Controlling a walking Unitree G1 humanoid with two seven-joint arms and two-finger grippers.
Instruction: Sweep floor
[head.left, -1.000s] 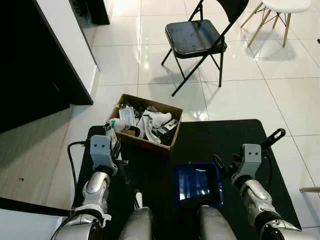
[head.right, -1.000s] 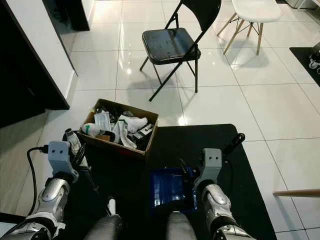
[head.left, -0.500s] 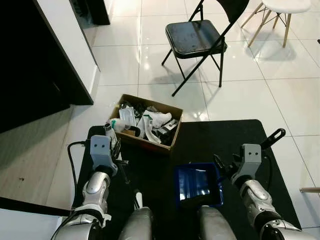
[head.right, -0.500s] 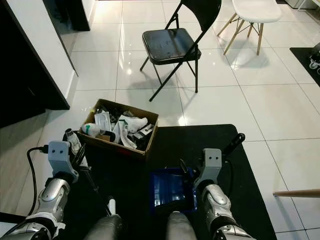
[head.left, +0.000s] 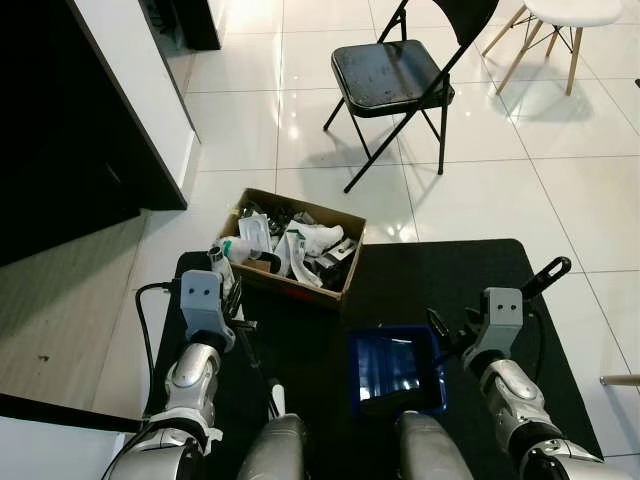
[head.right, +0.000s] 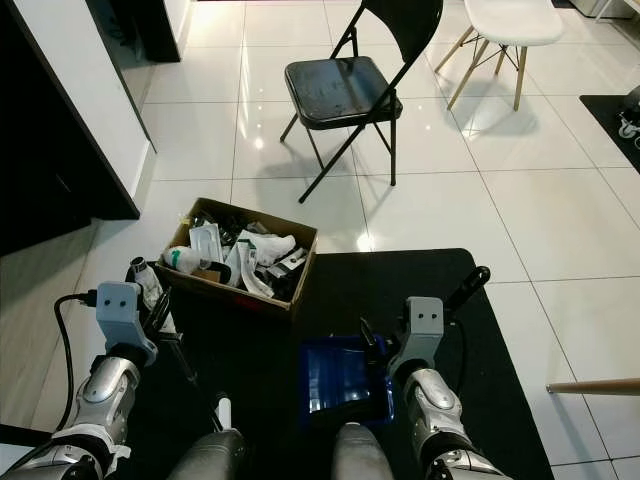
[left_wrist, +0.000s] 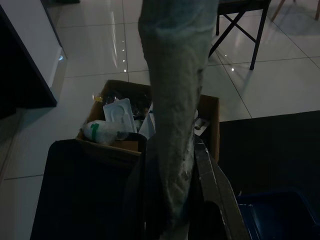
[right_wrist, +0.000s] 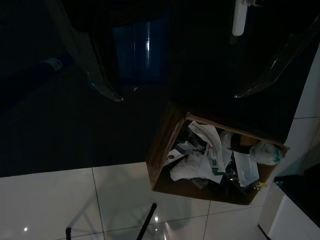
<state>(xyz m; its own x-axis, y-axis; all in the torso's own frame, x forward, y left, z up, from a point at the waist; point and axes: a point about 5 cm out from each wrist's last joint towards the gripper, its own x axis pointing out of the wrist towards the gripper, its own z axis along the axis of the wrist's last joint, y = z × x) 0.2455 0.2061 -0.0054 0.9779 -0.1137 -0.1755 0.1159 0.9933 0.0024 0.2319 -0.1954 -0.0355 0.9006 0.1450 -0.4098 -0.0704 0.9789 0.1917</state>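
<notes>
While 2 chairs (head.left: 395, 75) stand, 1 box (head.left: 290, 245).

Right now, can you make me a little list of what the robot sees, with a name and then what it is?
floor: shiny white tiles
mat: black mat under the robot
box: cardboard box, open, full of crumpled rubbish, at the mat's far edge
dustpan: blue dustpan lying on the mat
left gripper: left gripper shut on a pale handle
right gripper: right gripper open, beside the dustpan
chairs: black folding chair and a white chair beyond the box
</notes>
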